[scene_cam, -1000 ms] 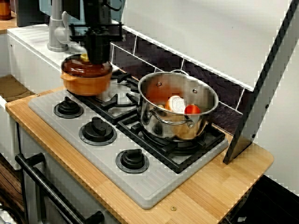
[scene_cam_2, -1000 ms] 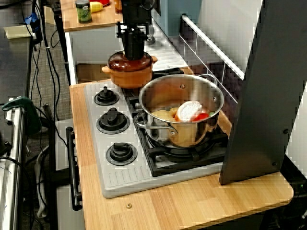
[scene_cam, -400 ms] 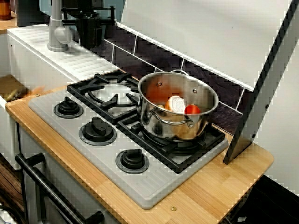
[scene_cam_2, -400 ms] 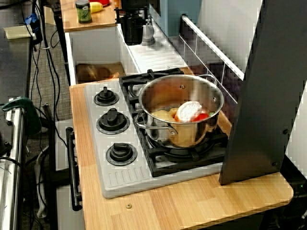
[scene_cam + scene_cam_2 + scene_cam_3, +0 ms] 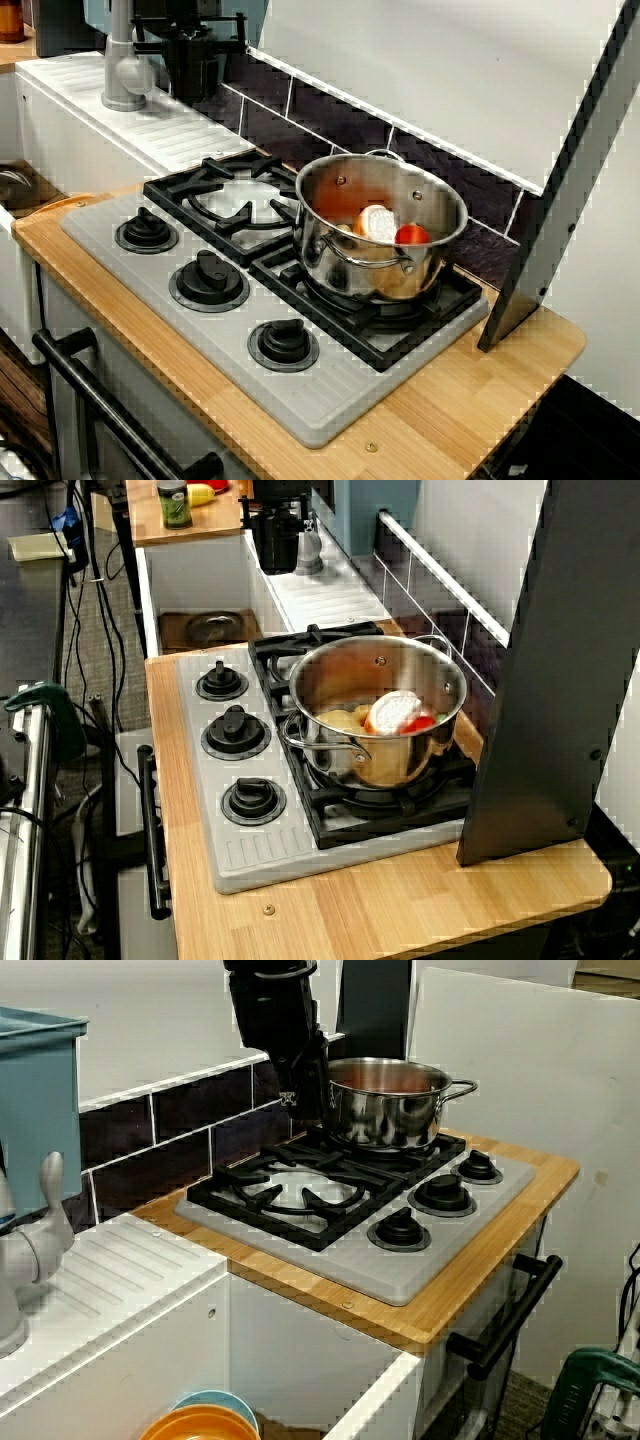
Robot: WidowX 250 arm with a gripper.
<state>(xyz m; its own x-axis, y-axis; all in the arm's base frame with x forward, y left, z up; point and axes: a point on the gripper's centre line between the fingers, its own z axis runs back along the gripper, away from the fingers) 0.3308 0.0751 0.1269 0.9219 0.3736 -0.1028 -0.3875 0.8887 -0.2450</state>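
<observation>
Over the left burner the gripper (image 5: 192,85) hangs empty, and I cannot tell whether the claw is open. Orange pot (image 5: 200,1428) sits in sink (image 5: 172,630). Left burner (image 5: 240,200) is bare; steel pot (image 5: 380,235) is on the other.

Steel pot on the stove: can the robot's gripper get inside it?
Probably yes. The steel pot has no lid and nothing hangs over it; the gripper is off over the left burner.

Free room above the burner grate (image 5: 240,200); steel pot (image 5: 380,235) an obstacle alongside.
</observation>
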